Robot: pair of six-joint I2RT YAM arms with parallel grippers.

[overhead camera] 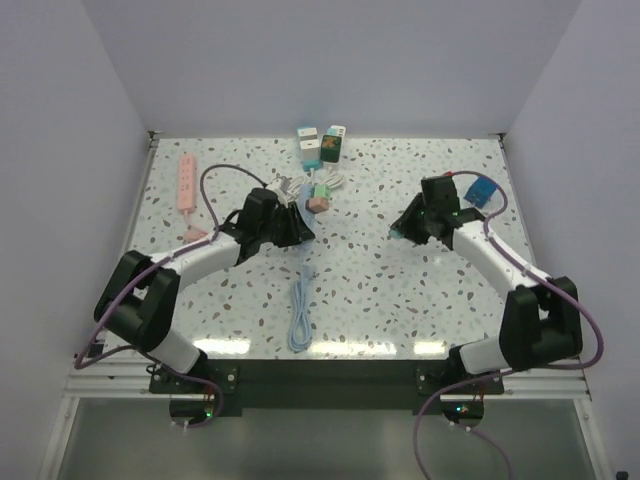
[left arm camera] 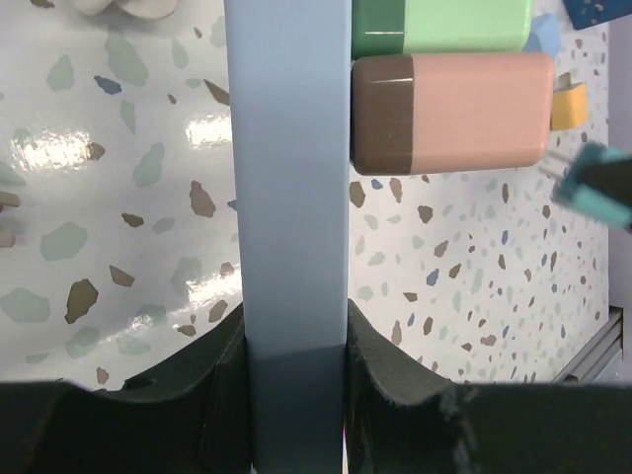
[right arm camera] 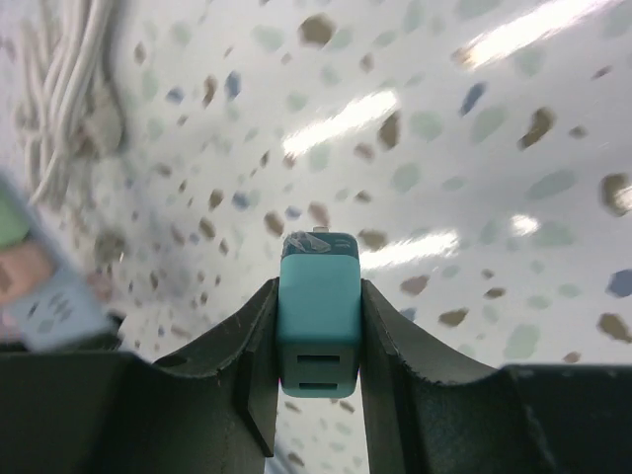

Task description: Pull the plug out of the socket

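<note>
Pinched a teal plug (right arm camera: pixel 318 326) between the fingers (right arm camera: pixel 255 365) of the right gripper (right arm camera: pixel 318 288), narrowed onto its two flat sides, over the speckled table (right arm camera: pixel 474 148). Held it clear of the surface.

Clamped the fingers (left arm camera: pixel 222 385) of the left gripper (left arm camera: pixel 296 331) against both long sides of a pale blue power strip (left arm camera: pixel 291 148) running straight away from the wrist camera. Found a pink plug (left arm camera: pixel 464 114) with a brown collar and a green plug (left arm camera: pixel 444 25) seated side by side in that strip, standing out to the right in the left wrist view. Found the teal plug off the socket, apart from the strip, out past the pink one.

From above, saw both grippers facing each other across a gap mid-table, with the strip's blue cord (overhead camera: pixel 300 310) trailing toward the near edge. Noted farther out a pink power strip (overhead camera: pixel 186 185) near the left wall, loose white cable (overhead camera: pixel 290 185) beyond the left gripper, a white-and-teal charger (overhead camera: pixel 309 146) and a dark green charger (overhead camera: pixel 333 143) at the far edge.
</note>
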